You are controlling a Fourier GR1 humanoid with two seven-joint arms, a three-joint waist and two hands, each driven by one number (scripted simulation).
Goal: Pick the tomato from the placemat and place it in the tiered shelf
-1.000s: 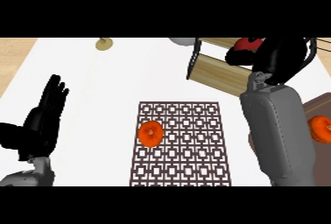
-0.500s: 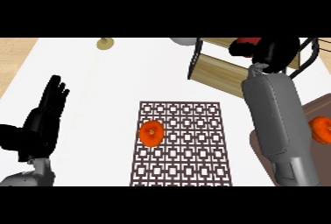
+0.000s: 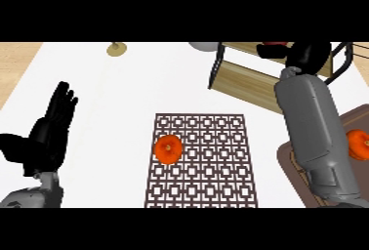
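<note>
The right hand (image 3: 311,54) hangs over the tiered shelf (image 3: 245,80), beside what may be the tomato (image 3: 274,43); whether it is open or closed cannot be told. The left hand (image 3: 45,139) is open, far left of the shelf.

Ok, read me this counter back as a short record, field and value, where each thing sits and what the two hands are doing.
left hand: open, fingers up, resting at the view's left
right hand: reached up at the shelf
tiered shelf: far right of the counter
red item: small, at the shelf beside the right hand, probably the tomato
placemat: centre, patterned
orange fruit: on the placemat's left part
second orange fruit: right edge, on a brown board
</note>
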